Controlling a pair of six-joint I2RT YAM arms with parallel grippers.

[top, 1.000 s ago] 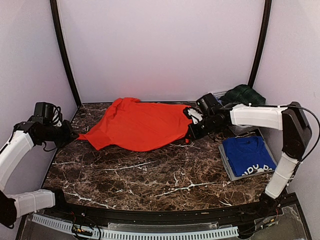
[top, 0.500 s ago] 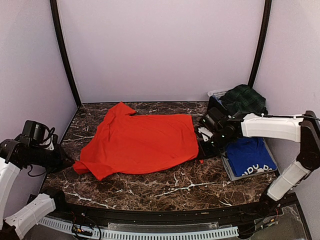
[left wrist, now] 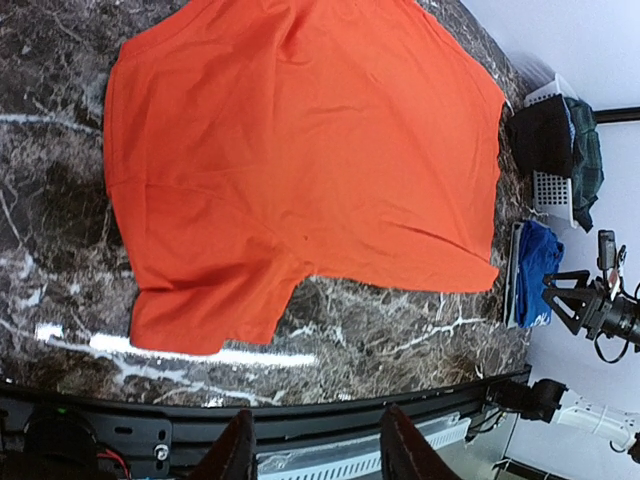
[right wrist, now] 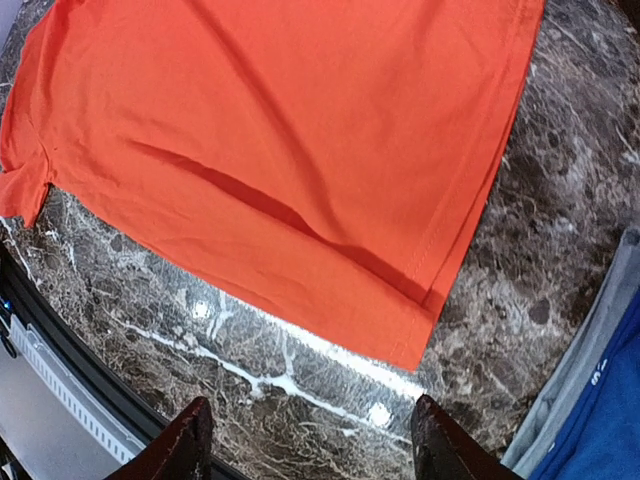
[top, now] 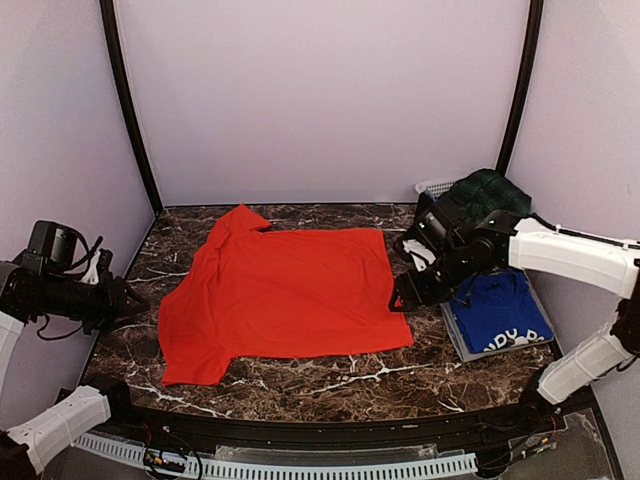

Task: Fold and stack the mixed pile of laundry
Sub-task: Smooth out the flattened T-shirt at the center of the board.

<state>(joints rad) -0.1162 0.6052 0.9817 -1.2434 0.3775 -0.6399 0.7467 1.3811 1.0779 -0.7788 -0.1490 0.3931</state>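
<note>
Laundry check, both my grippers hanging empty.
My left gripper (left wrist: 318, 450) and right gripper (right wrist: 315, 440) are partly open, holding nothing. Between them the red-orange T-shirt (top: 280, 295) lies flat on the marble table (top: 300, 375). The blue T-shirt (top: 495, 305) sits folded on the grey tray (top: 458, 340), with the tartan skirt (top: 485, 195) heaped over the basket (top: 437, 186) at the back.

Tabletop (top: 300, 375) is dark brown marble-look stuff with white veins, pretty glossy, with a couple of bright glare spots. Plain pale walls (top: 320, 100) go up behind it and on both sides. Black pole (top: 125, 100) at its back-left corner, another black pole (top: 520, 90) back-right. Black rim (top: 300, 428) along its near edge, white slotted strip (top: 300, 465) just past that.
</note>
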